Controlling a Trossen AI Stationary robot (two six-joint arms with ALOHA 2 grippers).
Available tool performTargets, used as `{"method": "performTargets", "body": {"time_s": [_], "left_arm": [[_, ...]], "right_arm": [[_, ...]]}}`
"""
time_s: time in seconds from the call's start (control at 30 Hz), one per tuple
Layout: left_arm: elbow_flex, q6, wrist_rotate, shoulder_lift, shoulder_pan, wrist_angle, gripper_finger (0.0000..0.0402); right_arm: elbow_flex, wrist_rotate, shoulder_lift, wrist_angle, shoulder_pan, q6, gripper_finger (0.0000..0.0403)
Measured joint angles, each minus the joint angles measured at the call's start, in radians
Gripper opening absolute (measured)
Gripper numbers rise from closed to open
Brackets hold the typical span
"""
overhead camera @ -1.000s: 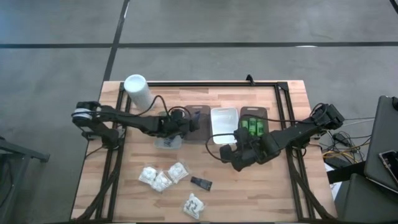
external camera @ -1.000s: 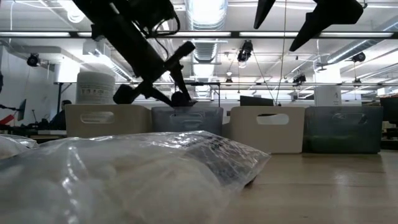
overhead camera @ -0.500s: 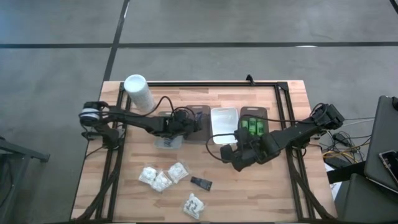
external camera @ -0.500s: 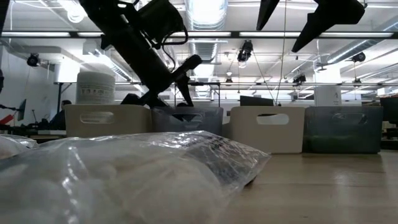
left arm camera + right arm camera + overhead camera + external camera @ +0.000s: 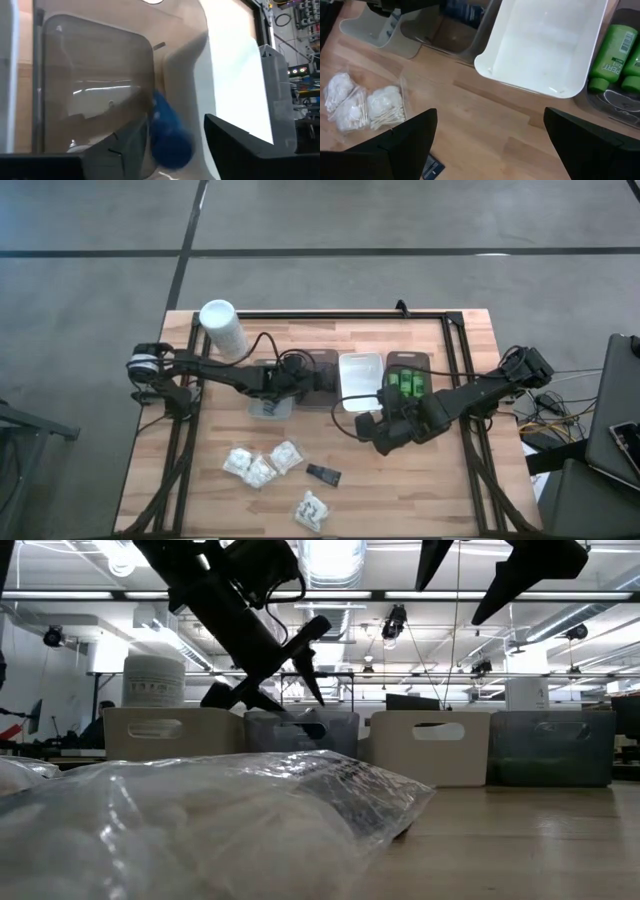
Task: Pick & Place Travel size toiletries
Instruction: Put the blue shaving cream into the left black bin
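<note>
From above, the left gripper [image 5: 300, 373] sits over the brown tray [image 5: 318, 376], a bit closer to the white tray [image 5: 360, 380] than half a second ago. The right gripper [image 5: 372, 430] waits near the front of the trays and has not moved. Green bottles [image 5: 406, 386] already lie in the grey tray [image 5: 407, 361]. White packets [image 5: 262, 465] and a black sachet [image 5: 323, 474] are left on the table [image 5: 440, 480].

In the low view, the left gripper [image 5: 290, 670] hangs above the row of trays with its fingers spread apart. They are wider apart than they were a moment before. A big white packet [image 5: 200, 825] fills the front.

In the left wrist view, a blue tube [image 5: 167, 135] shows between the fingers [image 5: 240, 145], over the brown tray [image 5: 95, 95]. It is blurry, so it looks like it is dropping. The fingers are wide and do not touch it.

In the right wrist view, the right gripper's fingers [image 5: 405, 145] are spread and hold nothing. Below are the white tray [image 5: 540, 45], the green bottles [image 5: 615, 50] and the packets [image 5: 365, 102].

So the tube has likely just been let go into its tray. The packets and sachet probably come next.
</note>
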Motion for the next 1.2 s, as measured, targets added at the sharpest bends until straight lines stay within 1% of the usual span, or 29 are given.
{"method": "performTargets", "body": {"time_s": [0.1, 0.17, 0.27, 0.33, 0.4, 0.5, 0.57, 0.6, 0.67, 0.77, 0.87, 1.03, 1.1, 1.2], "left_arm": [[0.005, 0.006, 0.006, -0.001, 0.000, -0.001, 0.0224], [0.009, 0.021, 0.045, -0.011, -0.001, -0.002, 0.0236], [0.021, 0.120, 0.110, -0.042, -0.009, 0.003, 0.0244], [0.022, 0.234, 0.164, -0.074, -0.024, 0.000, 0.0244], [0.022, 0.391, 0.215, -0.115, -0.046, -0.002, 0.0243], [0.015, 0.716, 0.337, -0.190, -0.091, -0.014, 0.0240], [0.014, 0.924, 0.433, -0.237, -0.133, -0.072, 0.0238], [0.013, 1.000, 0.464, -0.256, -0.160, -0.114, 0.0238], [0.008, 1.100, 0.485, -0.286, -0.215, -0.183, 0.0238], [-0.019, 1.196, 0.483, -0.301, -0.287, -0.190, 0.0238], [-0.028, 1.286, 0.470, -0.254, -0.340, -0.163, 0.0239], [-0.023, 1.423, 0.459, -0.096, -0.396, -0.062, 0.0239], [0.001, 1.447, 0.456, -0.031, -0.412, -0.045, 0.0241], [0.042, 1.454, 0.423, 0.050, -0.429, -0.049, 0.0248]], "right_arm": [[0.000, -0.002, 0.000, -0.009, 0.000, 0.000, 0.0363], [0.000, -0.003, 0.000, -0.012, 0.000, 0.000, 0.0364], [0.000, -0.019, 0.000, -0.015, 0.000, -0.004, 0.0364], [0.000, -0.045, 0.000, -0.013, 0.000, -0.027, 0.0363], [0.000, -0.086, 0.001, -0.006, 0.002, -0.062, 0.0364], [-0.002, -0.144, 0.014, 0.031, 0.010, -0.127, 0.0363], [-0.004, -0.162, 0.026, 0.068, 0.020, -0.160, 0.0364], [-0.005, -0.164, 0.035, 0.087, 0.024, -0.176, 0.0364], [-0.005, -0.165, 0.047, 0.119, 0.033, -0.189, 0.0364], [-0.005, -0.183, 0.062, 0.129, 0.036, -0.191, 0.0363], [-0.005, -0.190, 0.064, 0.124, 0.040, -0.185, 0.0363], [-0.005, -0.211, 0.063, 0.120, 0.044, -0.176, 0.0363], [-0.005, -0.234, 0.062, 0.119, 0.048, -0.180, 0.0364], [-0.005, -0.246, 0.066, 0.116, 0.063, -0.179, 0.0363]]}}
